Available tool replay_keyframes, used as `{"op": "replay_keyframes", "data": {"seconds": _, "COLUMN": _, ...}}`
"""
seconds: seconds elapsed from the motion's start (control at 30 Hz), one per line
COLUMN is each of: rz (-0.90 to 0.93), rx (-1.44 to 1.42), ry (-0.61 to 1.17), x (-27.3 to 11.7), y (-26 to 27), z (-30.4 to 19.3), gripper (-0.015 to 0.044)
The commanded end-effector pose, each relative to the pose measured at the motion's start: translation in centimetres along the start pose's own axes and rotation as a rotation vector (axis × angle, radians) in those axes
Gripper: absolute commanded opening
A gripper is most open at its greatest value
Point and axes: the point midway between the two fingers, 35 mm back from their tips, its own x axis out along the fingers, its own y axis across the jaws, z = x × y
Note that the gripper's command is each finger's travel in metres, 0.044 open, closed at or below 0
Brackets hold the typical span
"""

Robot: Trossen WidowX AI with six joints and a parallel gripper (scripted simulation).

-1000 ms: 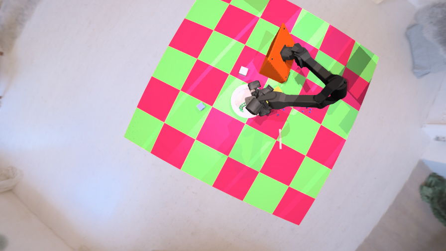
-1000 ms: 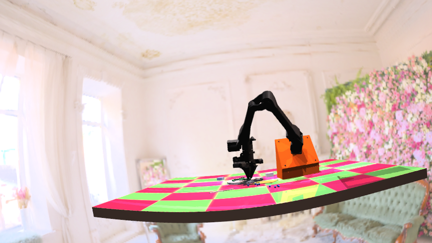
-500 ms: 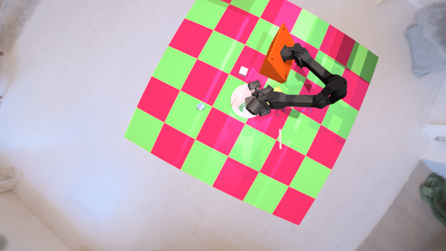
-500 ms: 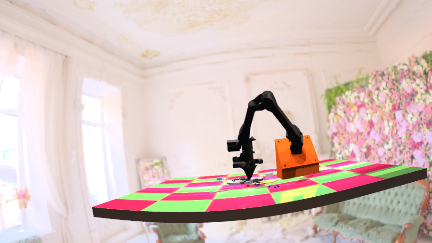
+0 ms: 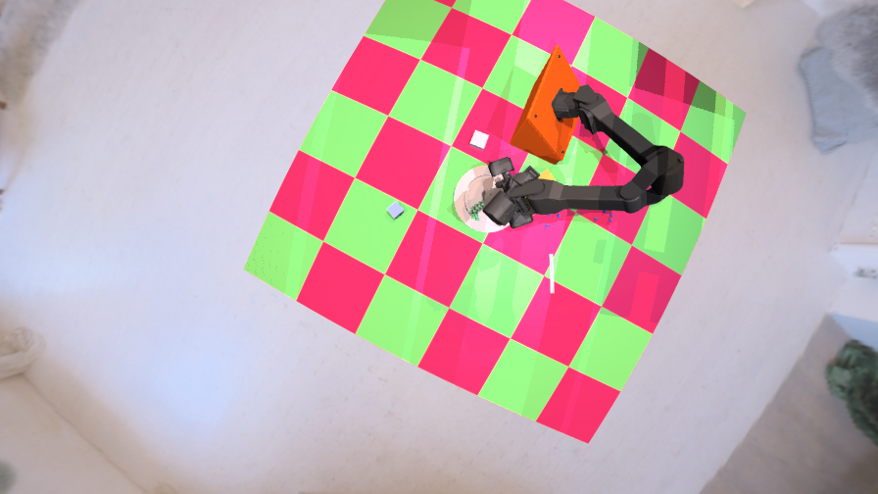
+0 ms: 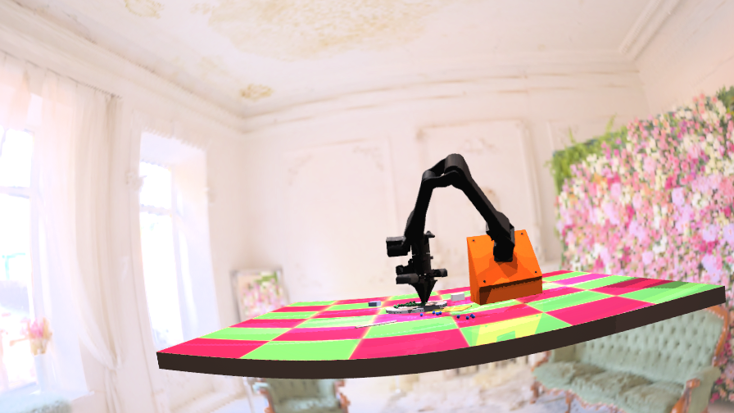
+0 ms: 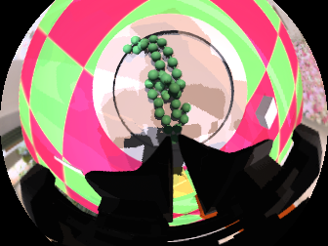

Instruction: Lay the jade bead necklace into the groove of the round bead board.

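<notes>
1. Gripper (image 5: 505,184) (image 6: 424,301) (image 7: 174,139): pointed downward over the round bead board (image 5: 464,191) (image 6: 395,310) (image 7: 103,93). The fingers are nearly together, with a narrow gap at the tips. Whether a bead is clamped between them cannot be determined.

2. Jade bead necklace (image 5: 476,211) (image 6: 405,304) (image 7: 174,88): located on the board. In the wrist view it forms a long, narrow, doubled strand with a cluster at mid-length. Its near end is at the fingertips; the last beads there are dark and partly hidden.

3. Groove (image 7: 114,90): visible as a thin dark ring. Most of the necklace lies across the area inside the ring and does not follow its curve. The far end reaches the ring's upper left part in the wrist view. The necklace is not seated around the groove.

4. Arm (image 5: 592,197) (image 6: 455,166): mounted on an orange sloped base (image 5: 535,125) (image 6: 479,256), bent at the elbow above the table (image 5: 435,270) (image 6: 302,350).

5. Surrounding parts: a white block (image 5: 479,139) (image 6: 457,297) (image 7: 266,112) and a blue-grey block (image 5: 395,210) (image 6: 374,304) are apart from the board. A thin white strip (image 5: 552,272) (image 6: 376,324) lies flat on the checkered surface. Small blue beads (image 5: 595,219) (image 6: 465,316) are scattered near the board.
</notes>
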Motion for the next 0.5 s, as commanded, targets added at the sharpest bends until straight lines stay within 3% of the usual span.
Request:
{"op": "replay_keyframes", "data": {"seconds": 0.0, "rz": 0.001, "rx": -0.001, "ry": 0.003, "x": -0.3, "y": -0.1, "z": -0.1, "gripper": 0.0000}}
{"op": "replay_keyframes", "data": {"seconds": 0.47, "rz": 0.000, "rx": 0.000, "ry": 0.003, "x": -0.3, "y": -3.0, "z": -1.6, "gripper": 0.0000}}
